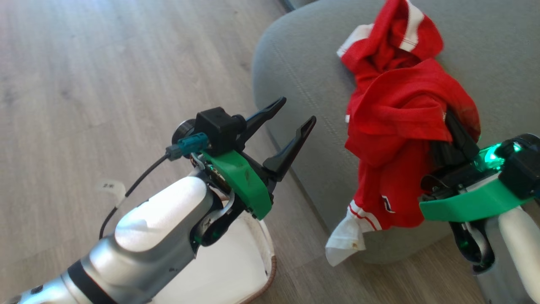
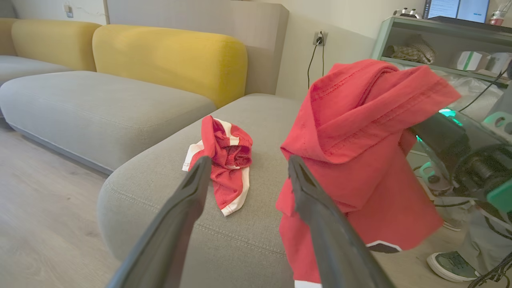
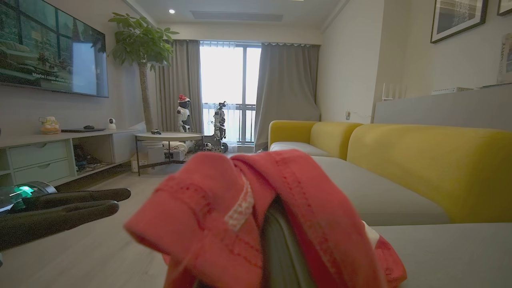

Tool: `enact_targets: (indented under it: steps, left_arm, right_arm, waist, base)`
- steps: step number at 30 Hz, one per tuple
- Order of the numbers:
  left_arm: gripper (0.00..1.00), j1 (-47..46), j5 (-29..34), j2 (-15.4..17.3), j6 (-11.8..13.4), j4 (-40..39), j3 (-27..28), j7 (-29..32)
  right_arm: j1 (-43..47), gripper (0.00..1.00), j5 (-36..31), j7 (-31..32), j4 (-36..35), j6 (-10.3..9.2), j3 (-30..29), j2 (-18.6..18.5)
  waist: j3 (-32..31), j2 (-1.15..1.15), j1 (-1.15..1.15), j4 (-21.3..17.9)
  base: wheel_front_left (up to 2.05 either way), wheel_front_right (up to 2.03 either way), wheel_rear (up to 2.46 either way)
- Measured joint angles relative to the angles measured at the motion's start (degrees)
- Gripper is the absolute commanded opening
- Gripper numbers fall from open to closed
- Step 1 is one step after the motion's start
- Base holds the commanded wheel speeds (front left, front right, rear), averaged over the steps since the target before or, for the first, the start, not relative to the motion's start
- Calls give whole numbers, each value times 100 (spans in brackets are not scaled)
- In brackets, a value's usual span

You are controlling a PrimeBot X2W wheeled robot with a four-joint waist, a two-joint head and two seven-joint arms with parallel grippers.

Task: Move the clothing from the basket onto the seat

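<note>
So my right gripper (image 1: 454,134) is pinching the jersey (image 1: 396,126), which dangles down the front edge of the seat (image 1: 303,63), cushion top just beyond. My left gripper (image 1: 298,110) is spread, empty, beside the seat.

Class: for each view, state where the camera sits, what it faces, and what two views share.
Head view: high, facing down at the floor, basket and grey seat; both arms show, left end effector open, right end effector shut on a red jersey.
Left wrist view: along its fingers, towards the seat and red shorts.
Right wrist view: low over the seat, towards a window; its fingers lie under the jersey.
Shared: both wrist views show the jersey and yellow backrests.
</note>
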Motion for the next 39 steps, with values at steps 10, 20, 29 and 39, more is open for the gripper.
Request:
enact_targets:
  steps: [10,20,29,39]
  left_arm:
    - [100,213,15,4,99,36,13,-158]
    - [100,209,15,5,98,59,12,-159]
    - [100,116,57,56,89,19,-2,-40]
    - [100,-329,197,157,47,-189,-19,157]
  right_arm:
    - [123,0,-9,0,-286,0,-125,83]
    - [-153,0,-5,0,-360,0,-144,-167]
    - [-1797,0,243,36,44,1,-137,-1043]
    - [-3435,0,711,162,1017,1,-178,-2065]
  waist:
    - [152,0,0,-464]
    - [298,0,0,-432]
    - [672,0,0,-284]
    - [1270,0,0,-37]
  base:
    - [0,0,0]
    - [0,0,0]
    - [0,0,0]
    - [0,0,0]
